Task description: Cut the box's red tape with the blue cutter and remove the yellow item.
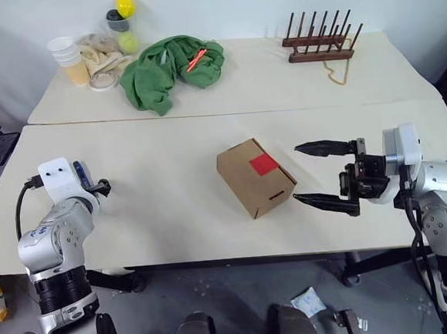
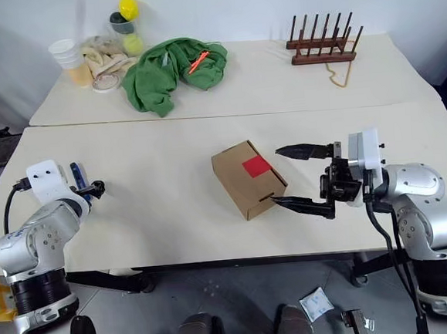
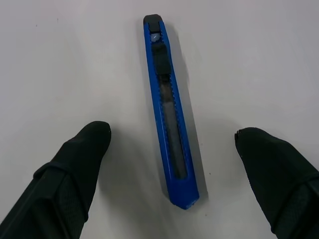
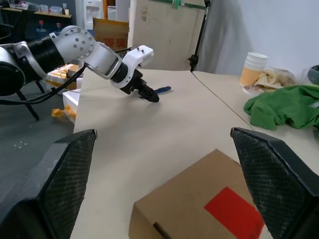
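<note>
Behind the left claw (image 2: 93, 189), blue cutter (image 2: 75, 175) mostly hidden.

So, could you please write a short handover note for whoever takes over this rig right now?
Left claw: open, fingers on either side of the slim blue pen-shaped cutter, which lies flat on the near table; not gripped yet.
Right claw: open, level, just beside the small brown cardboard box, not touching it.
The box sits mid-table, closed, with the square red tape patch uncut on top.
The yellow item must be inside.
Done: both claws are in position.
Left: close on the cutter, steady the box, slice the tape, open the flap, take out the yellow item.
</note>
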`<state>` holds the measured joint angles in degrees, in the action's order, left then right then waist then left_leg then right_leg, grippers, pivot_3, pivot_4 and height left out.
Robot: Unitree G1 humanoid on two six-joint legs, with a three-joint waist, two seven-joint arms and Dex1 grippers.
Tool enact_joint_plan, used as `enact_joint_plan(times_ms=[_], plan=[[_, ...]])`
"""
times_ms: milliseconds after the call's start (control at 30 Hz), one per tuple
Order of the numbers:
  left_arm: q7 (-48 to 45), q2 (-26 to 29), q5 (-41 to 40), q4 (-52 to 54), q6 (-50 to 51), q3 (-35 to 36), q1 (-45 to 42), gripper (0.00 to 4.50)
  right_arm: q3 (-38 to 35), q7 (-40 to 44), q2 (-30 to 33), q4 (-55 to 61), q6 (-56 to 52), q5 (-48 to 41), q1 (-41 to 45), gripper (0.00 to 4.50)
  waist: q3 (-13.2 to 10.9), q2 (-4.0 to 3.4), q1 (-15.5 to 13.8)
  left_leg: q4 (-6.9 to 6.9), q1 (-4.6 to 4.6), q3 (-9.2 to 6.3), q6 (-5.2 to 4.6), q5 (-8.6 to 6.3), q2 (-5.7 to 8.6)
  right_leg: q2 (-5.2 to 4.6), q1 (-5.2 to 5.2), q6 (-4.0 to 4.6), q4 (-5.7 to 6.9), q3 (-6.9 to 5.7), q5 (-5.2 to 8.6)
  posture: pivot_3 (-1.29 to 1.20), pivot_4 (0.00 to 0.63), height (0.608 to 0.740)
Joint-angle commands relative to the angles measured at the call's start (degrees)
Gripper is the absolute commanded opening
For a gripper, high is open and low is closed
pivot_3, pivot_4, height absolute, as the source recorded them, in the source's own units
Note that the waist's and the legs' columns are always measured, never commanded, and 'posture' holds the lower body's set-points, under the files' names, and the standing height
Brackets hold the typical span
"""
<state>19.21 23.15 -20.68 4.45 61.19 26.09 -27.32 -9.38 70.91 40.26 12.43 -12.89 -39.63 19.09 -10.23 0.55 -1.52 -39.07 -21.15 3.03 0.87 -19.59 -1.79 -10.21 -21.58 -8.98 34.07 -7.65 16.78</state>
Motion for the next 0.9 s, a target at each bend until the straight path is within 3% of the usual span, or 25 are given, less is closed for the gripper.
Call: enact_joint_plan(times_ms=[33,167,533,767,900], plan=[[0.38,-1.64,1.91,-2.17,2.01,0.44,-0.25,4.46,-1.65,-1.07,-0.03,2.70,-0.15,-1.35,-0.36,4.50,0.03,-0.05,-0.05,0.00,0.00,0.00,0.00,0.00,0.00,0.00,0.00,0.00,0.01,0.00,0.00,0.00,0.150,0.740],[0.25,-2.75,2.91,-3.53,2.99,1.23,-1.62,3.64,-1.90,-1.93,-0.13,3.33,0.12,-1.30,-0.81,4.50,0.05,-0.08,-0.15,-0.02,0.03,0.00,0.01,0.01,0.01,-0.01,0.03,0.00,0.02,0.01,0.00,0.00,0.150,0.740],[-0.90,-6.59,5.45,-0.83,3.59,1.27,1.45,0.47,-2.08,-3.19,-0.37,2.44,2.24,-0.30,-0.82,4.50,0.18,-0.31,0.17,0.01,0.08,0.06,0.01,0.01,0.00,-0.01,0.02,0.00,0.02,0.05,0.00,0.00,0.150,0.740],[-9.60,-5.68,1.76,2.72,-1.60,5.05,4.70,0.44,-2.28,-3.01,0.11,1.38,3.14,0.57,-1.03,4.50,0.20,-0.34,0.23,0.04,0.08,0.12,0.01,0.00,0.00,-0.01,0.01,0.00,-0.02,0.08,0.00,0.00,0.150,0.740],[-27.84,3.48,-5.76,6.74,-5.13,5.81,8.77,0.44,-3.42,-2.71,1.31,1.59,2.94,1.04,-2.48,4.50,0.16,-0.27,0.19,0.05,0.03,0.11,0.01,0.00,-0.01,-0.01,-0.03,0.00,-0.03,0.06,0.00,0.00,0.150,0.740]])
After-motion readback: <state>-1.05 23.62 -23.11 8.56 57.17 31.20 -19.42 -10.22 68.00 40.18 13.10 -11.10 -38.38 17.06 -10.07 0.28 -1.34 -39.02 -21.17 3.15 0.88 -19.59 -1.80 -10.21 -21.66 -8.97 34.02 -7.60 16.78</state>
